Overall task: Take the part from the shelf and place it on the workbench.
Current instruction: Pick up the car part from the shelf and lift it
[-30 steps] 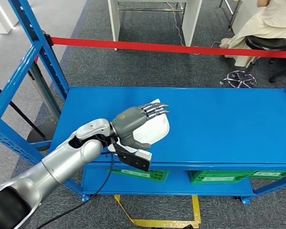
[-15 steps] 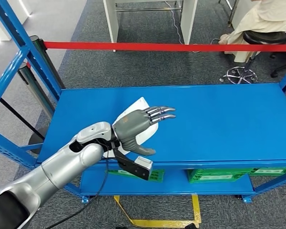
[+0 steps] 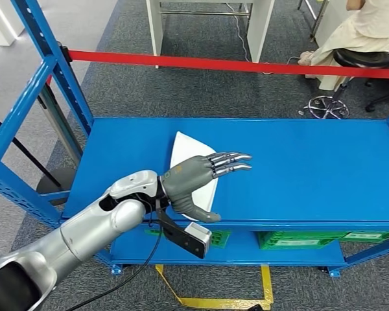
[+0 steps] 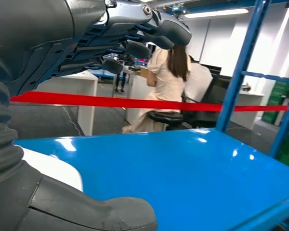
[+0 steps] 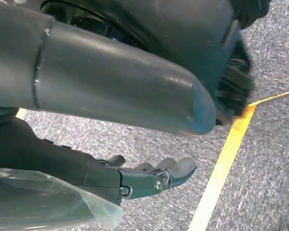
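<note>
1. Your left hand (image 3: 195, 184) hovers over the blue shelf (image 3: 305, 168), fingers stretched out and apart, thumb spread below; it holds nothing.
2. The part (image 3: 187, 152), a flat white piece with rounded corners, lies on the shelf directly under that hand. Its far corner pokes out at about 11 o'clock from the palm, and its near edge runs close to the shelf's front lip. The left wrist view shows the white surface (image 4: 52, 168) just beneath the thumb.
3. Your right hand (image 5: 150, 178) hangs down by the floor near a yellow floor line (image 5: 223, 163). Clear plastic film (image 5: 45, 202) lies against the hand; you cannot tell whether the fingers grip it.
4. Expect the part to be light, stiff and thin, likely smooth plastic, so slippery on the glossy shelf.
5. Lying flat, it offers no top grip. Judge it best to slide it to the front lip and pinch the overhanging edge, thumb underneath.
</note>
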